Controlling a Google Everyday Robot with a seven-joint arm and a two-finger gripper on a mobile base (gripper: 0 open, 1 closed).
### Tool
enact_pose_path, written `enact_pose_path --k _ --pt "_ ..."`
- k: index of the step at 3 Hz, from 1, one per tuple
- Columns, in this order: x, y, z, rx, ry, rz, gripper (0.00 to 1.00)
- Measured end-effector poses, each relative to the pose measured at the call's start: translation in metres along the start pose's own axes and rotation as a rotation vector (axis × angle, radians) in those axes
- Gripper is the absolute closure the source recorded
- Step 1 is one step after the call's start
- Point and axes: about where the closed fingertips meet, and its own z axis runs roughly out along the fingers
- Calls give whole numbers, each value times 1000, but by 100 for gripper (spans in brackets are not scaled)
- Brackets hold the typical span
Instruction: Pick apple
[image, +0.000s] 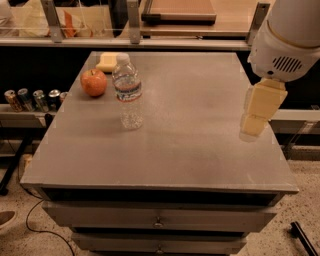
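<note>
Grey tabletop (200, 135) over drawers, counter beyond. Gripper (254, 120) hangs above right edge, pointing down, carrying nothing; spread or closed: cannot tell. Apple (94, 82) sits far left on tabletop, well apart from gripper, nearly whole width away. Bottle (128, 92) stands just right of apple, slightly nearer; sponge (107, 62) just beyond apple. Likely step: reach toward apple. To do well: cross high above bottle, drop straight down onto apple, straddle its sides, stay off sponge, avoid tipping bottle.
</note>
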Motion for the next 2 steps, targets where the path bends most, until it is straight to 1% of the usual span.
enact_pose_path --k 1,2 --pt "-18 -4 6 -48 -80 -50 0" --pt "-24 -6 10 -95 -176 -116 0"
